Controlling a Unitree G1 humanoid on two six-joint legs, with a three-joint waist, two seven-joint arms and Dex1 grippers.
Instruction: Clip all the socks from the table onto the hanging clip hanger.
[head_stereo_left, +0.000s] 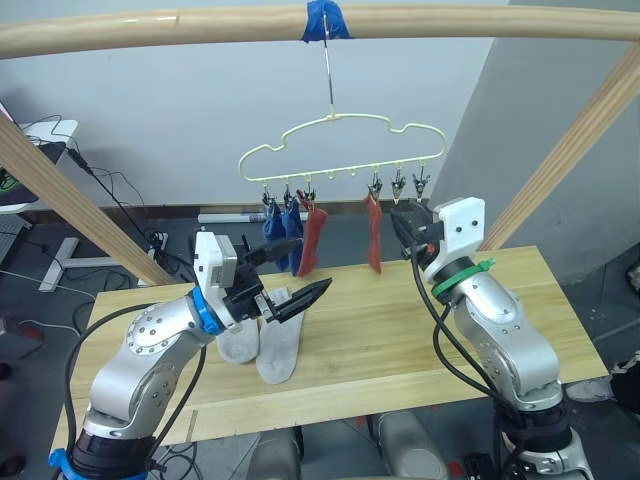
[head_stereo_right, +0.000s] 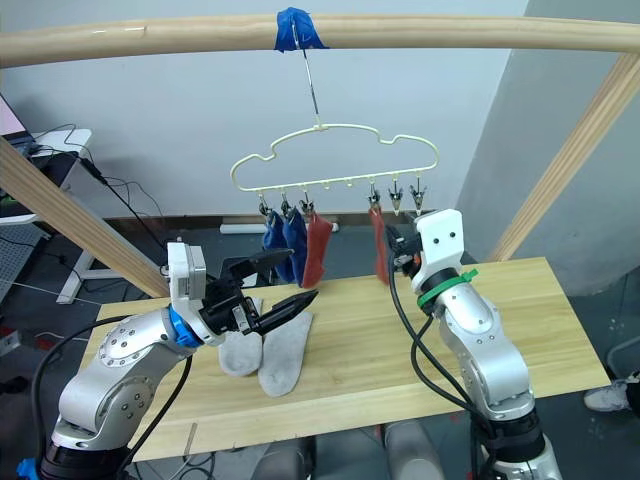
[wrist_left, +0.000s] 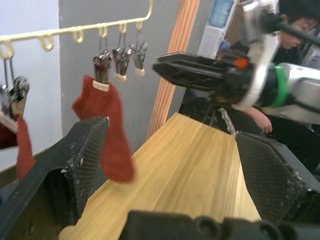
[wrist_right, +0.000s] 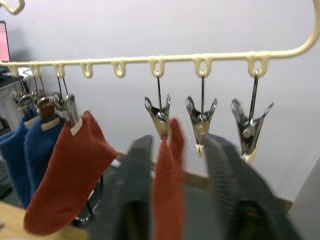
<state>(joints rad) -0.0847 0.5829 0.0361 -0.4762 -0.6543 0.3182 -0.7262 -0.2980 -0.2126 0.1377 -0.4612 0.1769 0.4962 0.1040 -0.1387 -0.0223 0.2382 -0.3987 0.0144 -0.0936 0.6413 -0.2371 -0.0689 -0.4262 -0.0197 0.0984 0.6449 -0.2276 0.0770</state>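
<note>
Clip hanger (head_stereo_left: 340, 150): hangs by its metal hook from a blue tape wrap (head_stereo_left: 323, 20) on the top wooden pole (head_stereo_left: 150, 28), above the far edge of the table (head_stereo_left: 400, 340).
Blue socks (head_stereo_left: 280, 232): two, clipped side by side at the left end of the hanger's clip row.
Left rust-red sock (head_stereo_left: 313, 240): clipped just right of the blue pair, hanging down toward the table.
Right rust-red sock (head_stereo_left: 374, 232): clipped further right, hanging narrow and edge-on; two bare clips (head_stereo_left: 410, 183) hang to its right.
Grey socks (head_stereo_left: 262, 345): two, lying side by side on the table left of centre, touching each other.
Left gripper (head_stereo_left: 292, 278): raised well above the grey socks, fingers spread wide apart with nothing between them, pointing right.
Right gripper (head_stereo_left: 407, 222): lifted near the right rust-red sock, just below the bare clips; its fingers stand apart on either side of that sock in the wrist view, grasping nothing.
</note>
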